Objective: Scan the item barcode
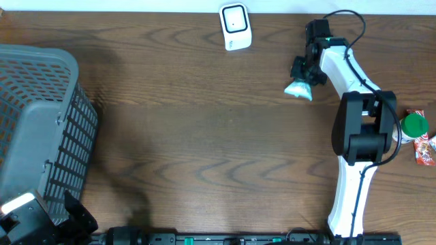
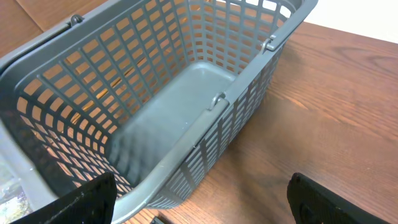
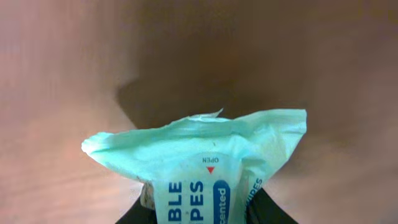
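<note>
A mock shop checkout: a wooden bench (image 1: pixel 204 143) holds a grey plastic shopping basket (image 1: pixel 73 139) and a white barcode scanner (image 1: pixel 236 26), with a wipes pack (image 1: pixel 298 89) and other packaged goods (image 1: pixel 424 151) nearby.

Wipes pack (image 3: pixel 199 155) crinkly plastic film — basket (image 1: pixel 76 136) plastic — table (image 1: pixel 204 150) wood-grain.

The right arm (image 1: pixel 354 146) has glossy white links joined by boxy black joint housings. A thin black cable (image 1: pixel 349 15) loops off its wrist, with a small green glint beside it. The right pincer (image 1: pixel 304 76) is black. The left arm (image 1: pixel 27 216) is black with a white panel. The left pincer (image 2: pixel 198 210) has two broad matt black fingers (image 2: pixel 329 202).
</note>
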`<control>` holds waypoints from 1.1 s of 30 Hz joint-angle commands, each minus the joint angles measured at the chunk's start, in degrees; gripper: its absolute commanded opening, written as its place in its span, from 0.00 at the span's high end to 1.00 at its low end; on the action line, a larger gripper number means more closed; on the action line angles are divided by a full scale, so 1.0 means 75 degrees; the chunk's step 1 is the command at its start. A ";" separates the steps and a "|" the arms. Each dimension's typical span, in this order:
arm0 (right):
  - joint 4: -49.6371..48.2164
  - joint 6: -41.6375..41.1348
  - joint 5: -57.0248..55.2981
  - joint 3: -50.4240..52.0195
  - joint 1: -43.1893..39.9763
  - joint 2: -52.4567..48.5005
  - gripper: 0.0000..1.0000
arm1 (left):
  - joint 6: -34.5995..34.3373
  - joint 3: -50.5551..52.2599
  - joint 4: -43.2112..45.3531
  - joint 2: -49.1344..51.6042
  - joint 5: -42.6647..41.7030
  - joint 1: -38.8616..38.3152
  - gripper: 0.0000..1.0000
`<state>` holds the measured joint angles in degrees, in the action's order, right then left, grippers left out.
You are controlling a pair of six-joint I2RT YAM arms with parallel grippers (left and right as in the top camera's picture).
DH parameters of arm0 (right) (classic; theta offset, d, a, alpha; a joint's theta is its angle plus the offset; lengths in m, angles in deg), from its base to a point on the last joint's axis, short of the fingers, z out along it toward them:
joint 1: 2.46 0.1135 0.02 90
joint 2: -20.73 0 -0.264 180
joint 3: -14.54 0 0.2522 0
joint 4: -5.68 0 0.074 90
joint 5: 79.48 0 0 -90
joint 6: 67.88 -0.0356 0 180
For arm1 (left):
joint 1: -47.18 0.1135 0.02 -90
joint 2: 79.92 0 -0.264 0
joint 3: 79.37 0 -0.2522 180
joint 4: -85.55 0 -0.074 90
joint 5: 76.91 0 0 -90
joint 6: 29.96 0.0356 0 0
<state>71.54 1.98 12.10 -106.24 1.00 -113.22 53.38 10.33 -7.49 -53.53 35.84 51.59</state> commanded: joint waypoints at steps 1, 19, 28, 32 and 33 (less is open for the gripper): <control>0.0886 0.0256 0.2165 0.0169 0.0146 0.0085 0.80 | -0.0015 -0.0023 -0.0003 -0.0052 0.0023 0.0026 0.12; 0.3806 0.3494 0.5013 0.0169 0.1478 0.0105 0.66 | -0.0012 -0.0023 -0.0003 -0.0052 0.0023 0.0026 0.12; 0.3392 0.3497 0.4252 0.0169 0.1705 0.0679 0.25 | -0.0015 -0.0023 -0.0003 -0.0052 0.0023 0.0026 0.12; 0.3503 0.3599 0.3008 0.0169 0.1976 0.1215 0.23 | -0.0015 -0.0023 -0.0003 -0.0052 0.0023 0.0026 0.12; 0.3526 0.3695 0.2713 0.0169 0.2078 0.1332 0.23 | -0.0015 -0.0023 -0.0003 -0.0052 0.0023 0.0026 0.12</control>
<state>97.61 27.71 40.93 -105.17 14.18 -109.15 53.40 10.33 -7.49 -53.53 35.86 51.59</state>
